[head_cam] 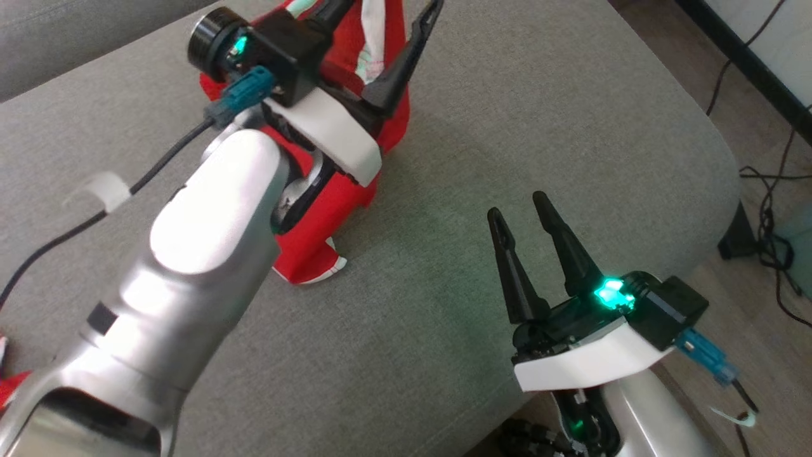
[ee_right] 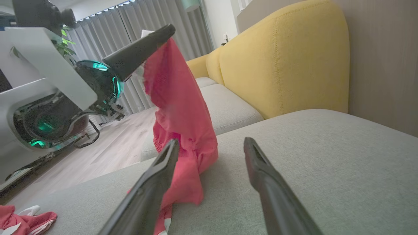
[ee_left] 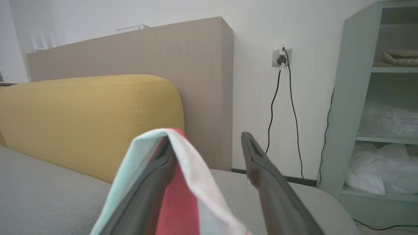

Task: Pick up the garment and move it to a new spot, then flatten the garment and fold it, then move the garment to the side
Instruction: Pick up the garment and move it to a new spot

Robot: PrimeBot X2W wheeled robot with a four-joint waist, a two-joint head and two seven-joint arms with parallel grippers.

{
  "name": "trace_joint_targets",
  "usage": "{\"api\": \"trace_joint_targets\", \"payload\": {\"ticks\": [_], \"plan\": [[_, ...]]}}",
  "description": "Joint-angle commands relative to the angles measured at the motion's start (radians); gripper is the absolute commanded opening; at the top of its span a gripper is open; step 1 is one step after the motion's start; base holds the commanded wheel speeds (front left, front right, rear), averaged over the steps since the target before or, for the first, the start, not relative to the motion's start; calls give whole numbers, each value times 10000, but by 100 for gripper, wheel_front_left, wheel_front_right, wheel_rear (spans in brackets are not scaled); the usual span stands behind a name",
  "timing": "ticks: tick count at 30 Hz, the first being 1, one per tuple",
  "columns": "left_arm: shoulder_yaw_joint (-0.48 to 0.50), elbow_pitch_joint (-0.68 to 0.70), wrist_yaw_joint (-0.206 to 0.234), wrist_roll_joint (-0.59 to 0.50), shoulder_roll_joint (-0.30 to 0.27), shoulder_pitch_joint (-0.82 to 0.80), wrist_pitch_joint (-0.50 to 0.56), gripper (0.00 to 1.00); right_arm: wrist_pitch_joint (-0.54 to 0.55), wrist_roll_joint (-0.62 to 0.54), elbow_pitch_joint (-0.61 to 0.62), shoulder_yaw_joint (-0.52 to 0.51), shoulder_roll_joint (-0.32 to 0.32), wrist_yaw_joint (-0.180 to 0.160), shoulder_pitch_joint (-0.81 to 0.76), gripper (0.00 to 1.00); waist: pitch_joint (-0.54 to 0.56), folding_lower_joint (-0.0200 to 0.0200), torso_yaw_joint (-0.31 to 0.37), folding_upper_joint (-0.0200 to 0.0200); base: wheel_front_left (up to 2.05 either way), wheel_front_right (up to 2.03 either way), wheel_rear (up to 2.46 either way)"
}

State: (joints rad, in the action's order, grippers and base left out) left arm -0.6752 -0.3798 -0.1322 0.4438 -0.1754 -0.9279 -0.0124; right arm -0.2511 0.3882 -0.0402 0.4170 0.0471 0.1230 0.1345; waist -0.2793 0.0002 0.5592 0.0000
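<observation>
The left arm point(head_cam: 209, 241) reaches far forward, its silver forearm slanting up and across with the wrist held high. The left claw point(head_cam: 387, 16) points away, its two dark fingers spread well apart. The right claw point(head_cam: 517, 206) sits lower and nearer, off to the right, fingers likewise parted and aimed forward.

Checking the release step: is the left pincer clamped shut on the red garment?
No, the left pincer stands wide open, and the red garment merely hangs draped over one of its fingers.

soft red cloth garment point(head_cam: 319, 244), matt woven cushion point(head_cam: 469, 165)
</observation>
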Motion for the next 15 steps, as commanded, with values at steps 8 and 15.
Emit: {"api": "trace_joint_targets", "payload": {"ticks": [8,15], "plan": [[-607,-405,16,9,-527,-1028,-129,100,-107,13,312,227,31,77,292,100,101,-2,-285,0,0,0,0],[-1815,-608,16,439,-868,-1097,434,100,-107,42,259,182,31,77,301,100,212,-2,-382,0,0,0,0]]}}
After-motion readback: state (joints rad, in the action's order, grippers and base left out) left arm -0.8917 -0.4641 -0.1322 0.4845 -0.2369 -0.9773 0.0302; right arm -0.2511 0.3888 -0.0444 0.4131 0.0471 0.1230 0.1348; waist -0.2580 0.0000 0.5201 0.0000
